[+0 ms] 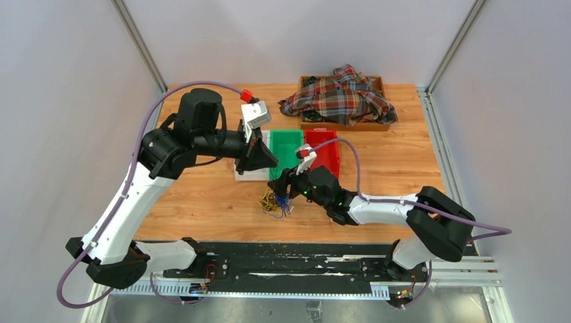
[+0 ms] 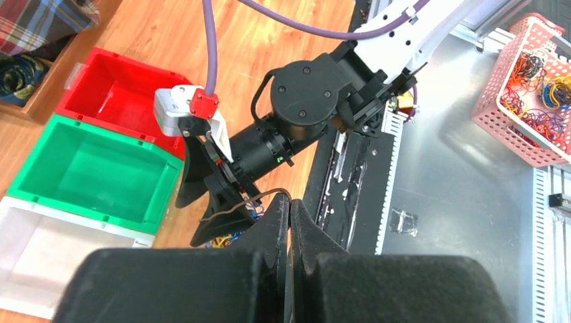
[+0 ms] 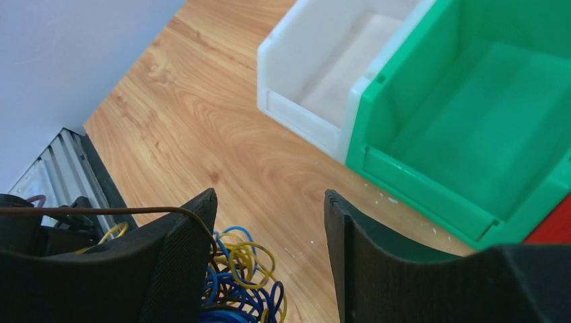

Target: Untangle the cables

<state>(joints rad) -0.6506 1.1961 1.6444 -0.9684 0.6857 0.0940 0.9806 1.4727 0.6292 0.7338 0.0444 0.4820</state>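
Left fingers point(image 2: 286, 219) are shut tight, tips together, pinching the end of a thin brown cable point(image 2: 236, 204) that arcs away from the tips twd the right arm. They hang above the worktop point(image 1: 202, 195), roughly over where the white bin point(image 3: 296, 111) and green bin point(image 3: 417, 178) meet. Right fingers point(image 1: 286, 190) stand apart w/ a wide gap btwn them and nothing clamped. They sit low over the cables point(image 1: 275, 203), a small tangle of blue, yellow-orange and dark wires lying on the worktop just near of the green bin, approx mid-worktop. In the right wrist view the brown cable runs nearly straight across the top of the finger on the left of that view, then drops down its inner face into the tangle, so it touches that finger. The other finger touches nothing that can be seen. The tangle lies under and btwn the right fingers, mostly by the one w/ the brown cable. The bins stand in a row: white left, green mid, red bin point(image 1: 328, 158) right. On the far side is a wooden tray point(image 1: 374, 125) w/ a plaid shirt point(image 1: 340, 97) heaped on it. The left wrist view also shows a pink basket point(image 2: 495, 111) w/ more coloured wires, off the worktop beyond its near edge.
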